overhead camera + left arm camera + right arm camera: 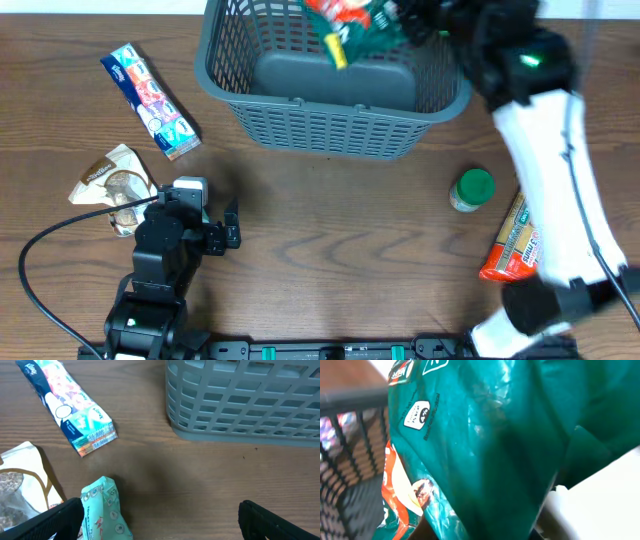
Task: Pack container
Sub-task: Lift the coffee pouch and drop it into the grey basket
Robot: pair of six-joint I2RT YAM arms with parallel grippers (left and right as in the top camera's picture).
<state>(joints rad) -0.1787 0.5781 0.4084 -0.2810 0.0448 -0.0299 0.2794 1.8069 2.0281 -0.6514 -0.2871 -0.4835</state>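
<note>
The right pincer [425,18] is clamped on a green snack bag [350,22], which hangs from it over the far side of the basket [330,135]. The basket's open top lies just below the pincer. To do this step well, it should probably lower until the bag is inside the rim, then let go so the bag lies flat on the bottom and leaves room. Closer to the robot wait a green-lidded jar [472,190] and an orange packet [512,250]. Well off to the side, the left pincer [165,527] stands wide apart and empty, with a small teal packet [105,510] by one finger.
</note>
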